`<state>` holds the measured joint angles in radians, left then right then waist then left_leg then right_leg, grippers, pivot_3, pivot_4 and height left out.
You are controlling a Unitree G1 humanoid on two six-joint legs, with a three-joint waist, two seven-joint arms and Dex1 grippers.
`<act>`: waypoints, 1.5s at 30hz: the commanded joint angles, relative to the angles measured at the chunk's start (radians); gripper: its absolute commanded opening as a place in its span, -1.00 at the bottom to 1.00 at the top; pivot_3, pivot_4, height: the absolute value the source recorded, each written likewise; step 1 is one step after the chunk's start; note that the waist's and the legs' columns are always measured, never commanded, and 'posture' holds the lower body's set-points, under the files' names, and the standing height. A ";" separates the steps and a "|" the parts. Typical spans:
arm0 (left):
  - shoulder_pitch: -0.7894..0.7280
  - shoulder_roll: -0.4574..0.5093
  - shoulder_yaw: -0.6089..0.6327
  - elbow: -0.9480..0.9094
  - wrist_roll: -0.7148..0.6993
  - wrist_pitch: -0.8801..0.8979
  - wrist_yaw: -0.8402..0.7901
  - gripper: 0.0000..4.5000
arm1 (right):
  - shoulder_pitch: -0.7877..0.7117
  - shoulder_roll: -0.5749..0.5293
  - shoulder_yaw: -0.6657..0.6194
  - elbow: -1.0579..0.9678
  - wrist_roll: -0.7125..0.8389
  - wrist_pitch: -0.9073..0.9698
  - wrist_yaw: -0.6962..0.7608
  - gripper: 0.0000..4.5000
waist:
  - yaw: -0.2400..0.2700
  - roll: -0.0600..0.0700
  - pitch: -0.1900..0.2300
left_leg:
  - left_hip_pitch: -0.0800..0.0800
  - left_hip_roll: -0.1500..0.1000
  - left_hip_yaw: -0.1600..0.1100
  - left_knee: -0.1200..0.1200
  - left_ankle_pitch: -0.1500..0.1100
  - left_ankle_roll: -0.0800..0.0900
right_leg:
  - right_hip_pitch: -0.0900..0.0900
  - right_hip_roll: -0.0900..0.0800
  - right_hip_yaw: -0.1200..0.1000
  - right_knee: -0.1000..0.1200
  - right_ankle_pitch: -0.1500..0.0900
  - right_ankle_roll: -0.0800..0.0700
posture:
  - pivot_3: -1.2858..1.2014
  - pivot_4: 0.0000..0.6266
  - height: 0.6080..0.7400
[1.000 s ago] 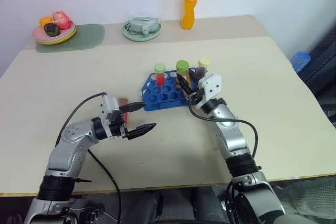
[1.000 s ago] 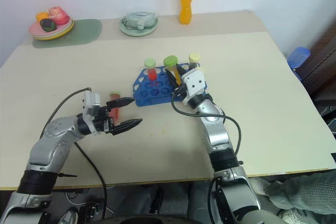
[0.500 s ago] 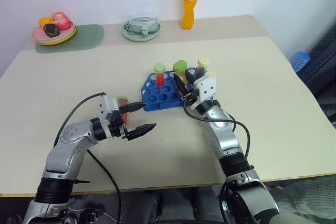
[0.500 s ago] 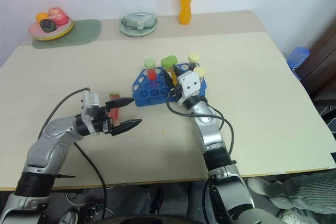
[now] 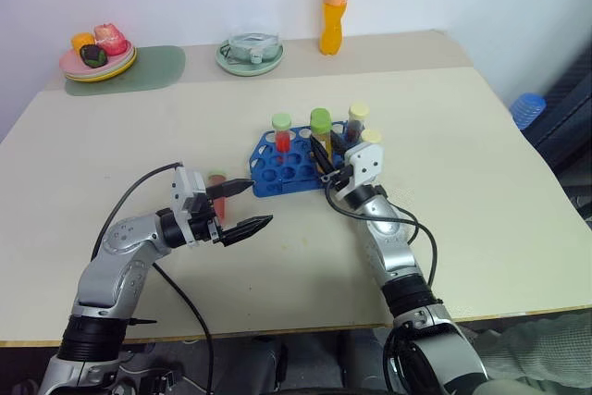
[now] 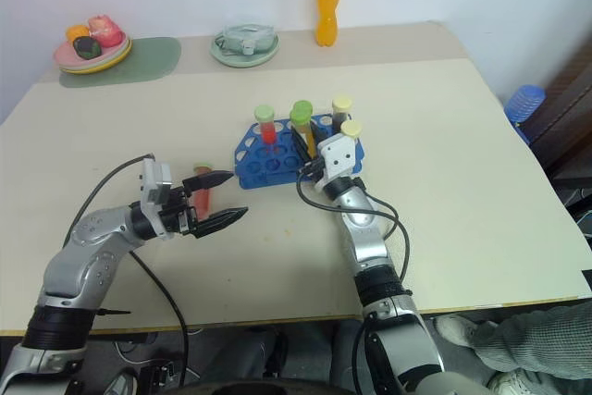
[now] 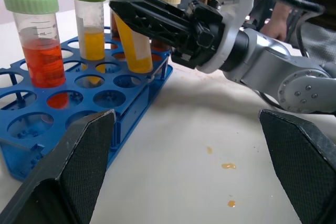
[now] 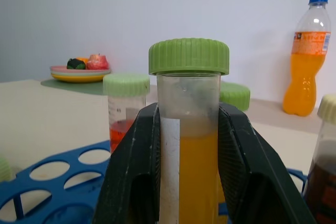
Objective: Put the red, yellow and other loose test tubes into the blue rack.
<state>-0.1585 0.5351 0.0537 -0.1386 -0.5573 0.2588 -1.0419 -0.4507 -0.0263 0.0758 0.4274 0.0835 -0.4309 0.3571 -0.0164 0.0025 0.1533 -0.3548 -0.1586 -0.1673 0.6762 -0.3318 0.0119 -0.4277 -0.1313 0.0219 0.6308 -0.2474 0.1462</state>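
The blue rack (image 5: 289, 168) sits mid-table. In it stand a red tube with a green cap (image 5: 280, 133), a yellow tube with a green cap (image 7: 89, 24) and two cream-capped dark tubes (image 5: 358, 117) at its right end. My right gripper (image 5: 320, 151) is shut on another yellow tube with a green cap (image 8: 189, 145), held upright over the rack's near right holes. My left gripper (image 5: 260, 203) is open, level, left of the rack. A small tube of red liquid (image 5: 216, 187) is on the table just behind its far finger.
At the back edge stand a tall orange drink bottle (image 5: 335, 2), a pale dish (image 5: 250, 51) and a plate of food (image 5: 97, 55) on a green mat (image 5: 153, 67). Small orange drops (image 7: 228, 166) mark the table. A person (image 6: 532, 339) sits at the near right corner.
My right wrist has sunk and its gripper tilted up slightly, still holding the yellow tube; a cream-capped tube behind it has come into sight. The left arm has kept still.
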 commanded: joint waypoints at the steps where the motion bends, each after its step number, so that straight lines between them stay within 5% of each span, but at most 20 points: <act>1: 0.004 0.008 0.025 -0.025 -0.017 -0.005 -0.005 1.00 | 0.019 0.000 0.003 0.015 0.003 -0.003 0.014 -0.02 | 0.000 0.000 0.000 | 0.000 0.000 0.000 0.000 0.000 0.000 | 0.000 0.000 0.000 0.000 0.000 0.000 | 0.03 -0.52 1.00; 6: 0.009 0.002 0.023 -0.033 -0.019 -0.006 0.000 1.00 | 0.017 -0.020 0.015 0.004 -0.049 -0.025 -0.006 0.97 | -0.001 0.001 0.000 | -0.001 0.000 0.000 -0.001 0.000 0.000 | -0.001 0.000 0.000 0.000 0.000 0.000 | 0.03 -0.52 1.00; 13: 0.018 -0.006 0.027 -0.037 -0.023 -0.007 0.009 1.00 | 0.044 -0.063 0.029 -0.058 -0.080 -0.021 0.010 0.97 | 0.001 0.001 0.000 | -0.001 0.000 0.000 -0.001 0.000 0.000 | -0.001 0.000 0.000 0.000 0.000 0.000 | 0.03 -0.52 1.00; 22: 0.035 -0.028 0.079 -0.065 -0.067 0.027 0.091 1.00 | 0.251 -0.249 0.003 -0.389 -0.008 0.156 0.145 0.97 | 0.006 0.001 0.001 | -0.002 0.000 0.000 -0.001 0.000 0.000 | -0.001 0.000 0.001 -0.001 0.000 0.000 | 0.03 -0.52 1.00; 28: 0.037 -0.082 0.139 -0.157 -0.096 0.142 0.331 1.00 | 0.386 -0.421 -0.073 -0.613 0.120 0.302 0.267 0.97 | 0.018 0.000 0.001 | -0.002 0.000 0.000 -0.001 0.000 0.000 | -0.001 0.000 0.001 -0.002 0.000 0.000 | 0.03 -0.52 1.00; 35: -0.068 -0.082 0.226 -0.306 -0.093 0.536 0.821 1.00 | 0.414 -0.625 -0.196 -0.807 0.381 0.508 0.452 0.97 | 0.032 -0.001 0.002 | -0.002 0.000 0.001 0.000 0.000 0.000 | 0.000 0.000 0.001 -0.003 0.000 0.000 | 0.03 -0.52 1.00; 38: -0.226 -0.150 0.338 -0.289 -0.151 0.930 1.073 1.00 | 0.395 -0.674 -0.224 -0.833 0.426 0.551 0.491 0.97 | 0.037 -0.003 0.003 | -0.003 0.000 0.000 0.001 0.000 0.001 | 0.001 -0.001 0.001 -0.002 0.000 0.000 | 0.03 -0.52 1.00; 41: -0.394 -0.227 0.464 -0.247 -0.144 1.277 1.158 1.00 | 0.394 -0.703 -0.228 -0.834 0.419 0.560 0.525 0.97 | 0.054 -0.007 0.005 | -0.003 0.000 0.000 0.003 0.000 0.001 | 0.001 0.000 0.001 -0.002 0.000 0.001 | 0.03 -0.52 1.00; 45: -0.504 -0.249 0.508 -0.124 -0.216 1.356 1.281 1.00 | 0.389 -0.701 -0.234 -0.817 0.413 0.559 0.532 0.97 | 0.057 -0.008 0.005 | -0.003 0.000 0.000 0.002 0.000 0.000 | 0.000 0.000 0.000 -0.001 0.000 0.001 | 0.03 -0.52 1.00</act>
<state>-0.6415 0.2772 0.5380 -0.2841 -0.7283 1.5949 0.1924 -0.0546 -0.7243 -0.1323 -0.3725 0.4863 0.1371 0.8825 0.0403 -0.0054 0.1586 -0.3581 -0.1586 -0.1670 0.6786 -0.3323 0.0122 -0.4281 -0.1318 0.0222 0.6294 -0.2475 0.1469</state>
